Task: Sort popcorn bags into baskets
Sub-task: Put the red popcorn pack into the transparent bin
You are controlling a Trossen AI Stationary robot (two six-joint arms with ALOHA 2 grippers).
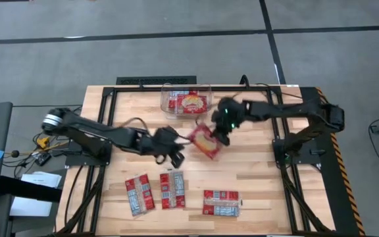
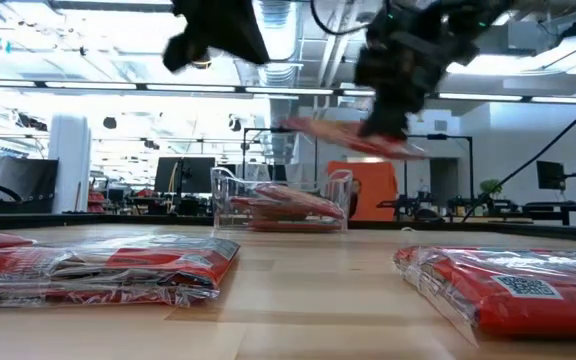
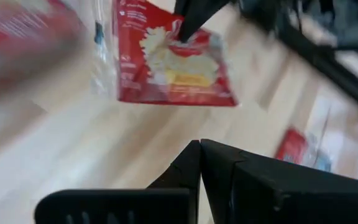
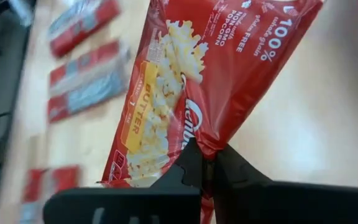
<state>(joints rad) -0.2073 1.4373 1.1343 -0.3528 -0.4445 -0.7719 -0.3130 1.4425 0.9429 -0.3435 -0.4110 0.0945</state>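
Note:
My right gripper (image 1: pixel 217 137) is shut on a red popcorn bag (image 1: pixel 206 142) with a yellowish popcorn picture, above the table's middle, just on the near side of the clear basket (image 1: pixel 186 101). The basket stands at the far edge and holds red packets (image 1: pixel 188 103). My left gripper (image 1: pixel 174 153) hovers left of the held bag, shut and empty; in its wrist view the bag (image 3: pixel 173 59) is ahead of it. Three more packets (image 1: pixel 139 193), (image 1: pixel 172 189), (image 1: pixel 221 202) lie flat in a row near the near edge. My right gripper pinches the popcorn bag between its two fingers at one edge (image 4: pixel 207 140), where the wrapper bunches into creases. The bag (image 2: pixel 353 140) is lifted clear of the table and lies tilted, nearly flat, stretching away from the fingers (image 3: pixel 188 22).
Bare wooden tabletop (image 1: pixel 255 171) lies between the held bag and the row of packets. Black frame rails (image 1: pixel 288 191) run along the table's left and right sides. In the low view, packets lie in the foreground at left (image 2: pixel 98 265) and right (image 2: pixel 508 290).

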